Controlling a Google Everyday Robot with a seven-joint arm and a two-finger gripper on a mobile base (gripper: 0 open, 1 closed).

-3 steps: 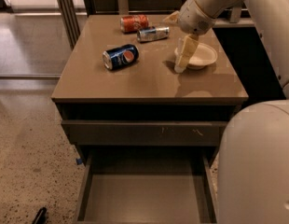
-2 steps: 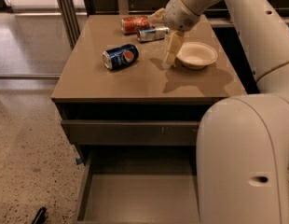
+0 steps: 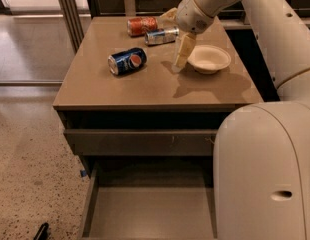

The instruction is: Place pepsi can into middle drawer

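In the camera view, the pepsi can (image 3: 127,61) lies on its side on the bench (image 3: 120,91), towards the left, logo facing up. The hand (image 3: 181,51) hangs over the bench top well to the can's right, just beside a white bowl (image 3: 209,59), and it carries nothing. It is spread wide open. Behind it lie an orange-red can (image 3: 142,25) and a slimmer silver-and-blue can (image 3: 161,35), both on their sides near the bench's back edge.

Below, the middle drawer (image 3: 150,214) stands pulled out with its flat floor bare, so the place for the can looks ready. The drawer above it (image 3: 140,142) shows only its plain front panel.

As I judge it, the main work is all to come: reach left to the can, grip it, lift it, carry it forward and down, and set it in the drawer.

The robot's pale body (image 3: 265,174) covers the drawer's right side and the bench's right front corner. The drawer's front edge is cut off at the bottom.
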